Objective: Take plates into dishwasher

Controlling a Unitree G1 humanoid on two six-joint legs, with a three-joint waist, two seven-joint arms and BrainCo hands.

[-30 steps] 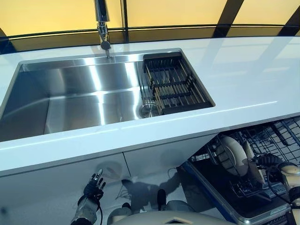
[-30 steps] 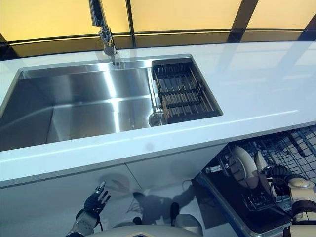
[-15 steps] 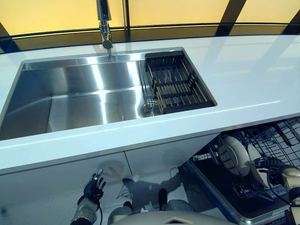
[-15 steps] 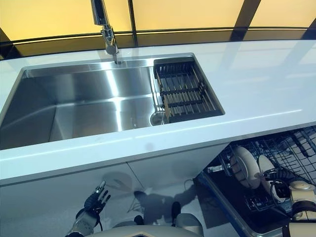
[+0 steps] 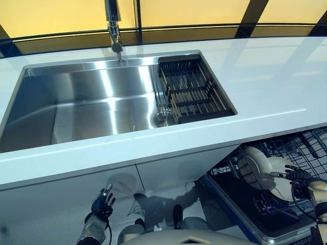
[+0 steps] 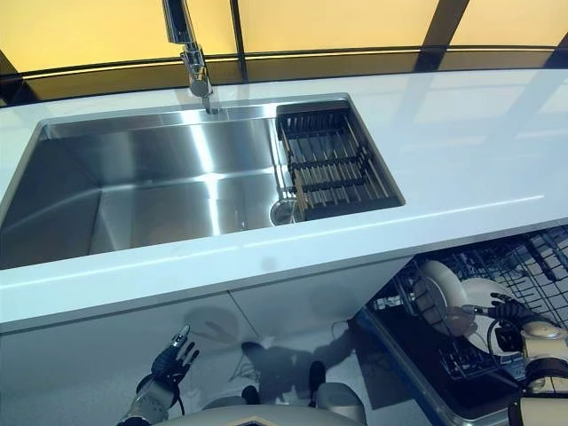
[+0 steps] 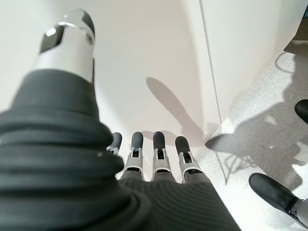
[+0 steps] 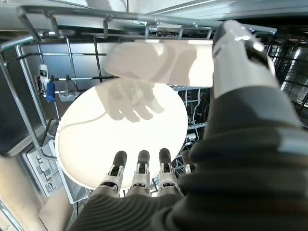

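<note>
Your left hand [image 7: 144,159] hangs with its fingers [image 7: 159,149] straight and side by side, thumb [image 7: 70,41] held apart, holding nothing. Past the fingertips stands a white cabinet panel [image 7: 144,57], its vertical seam just beside them. Speckled grey floor [image 7: 260,130] meets the cabinet's base.

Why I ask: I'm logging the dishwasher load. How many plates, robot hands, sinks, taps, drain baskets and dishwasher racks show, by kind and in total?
plates: 2 (one standing in the rack, one beside it)
robot hands: 2 (left hand, right hand)
sink: 1
tap: 1
drain basket: 1
dishwasher rack: 1
Total: 8
</note>
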